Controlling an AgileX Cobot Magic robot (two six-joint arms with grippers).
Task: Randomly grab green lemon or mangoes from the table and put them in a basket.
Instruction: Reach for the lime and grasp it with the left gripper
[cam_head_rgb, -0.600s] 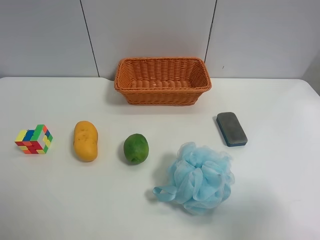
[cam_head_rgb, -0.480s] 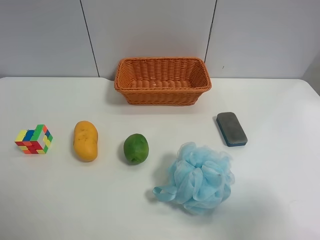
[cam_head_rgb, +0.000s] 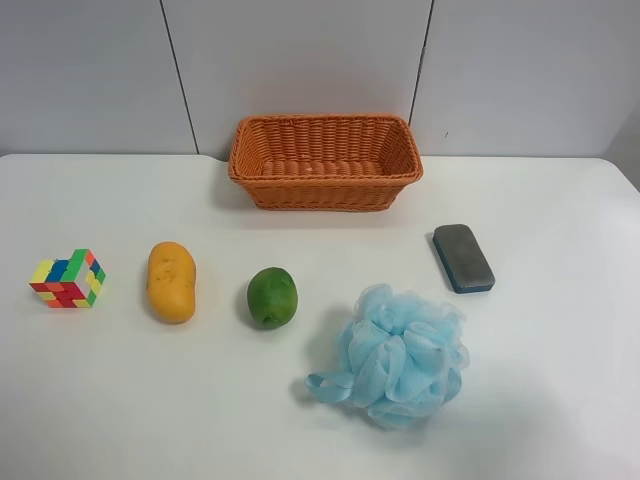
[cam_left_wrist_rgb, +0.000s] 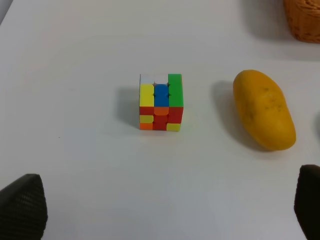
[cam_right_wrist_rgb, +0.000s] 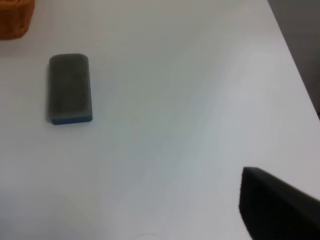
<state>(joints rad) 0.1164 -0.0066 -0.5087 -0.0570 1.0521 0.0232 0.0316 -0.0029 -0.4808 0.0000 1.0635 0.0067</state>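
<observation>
The green lemon (cam_head_rgb: 272, 296) lies on the white table (cam_head_rgb: 120, 400) near the middle. The yellow-orange mango (cam_head_rgb: 171, 281) lies to its left in the exterior high view and also shows in the left wrist view (cam_left_wrist_rgb: 263, 109). The orange wicker basket (cam_head_rgb: 325, 160) stands at the back against the wall; its corners show in the left wrist view (cam_left_wrist_rgb: 304, 20) and the right wrist view (cam_right_wrist_rgb: 15, 19). No arm shows in the exterior high view. My left gripper (cam_left_wrist_rgb: 165, 202) is open and empty, short of the mango. Of my right gripper only one dark finger (cam_right_wrist_rgb: 280, 205) shows.
A multicoloured puzzle cube (cam_head_rgb: 67, 279) sits at the left of the exterior high view and in the left wrist view (cam_left_wrist_rgb: 161, 102). A light blue bath pouf (cam_head_rgb: 398, 357) lies right of the lemon. A dark grey eraser block (cam_head_rgb: 463, 257), also in the right wrist view (cam_right_wrist_rgb: 69, 88), lies near the right.
</observation>
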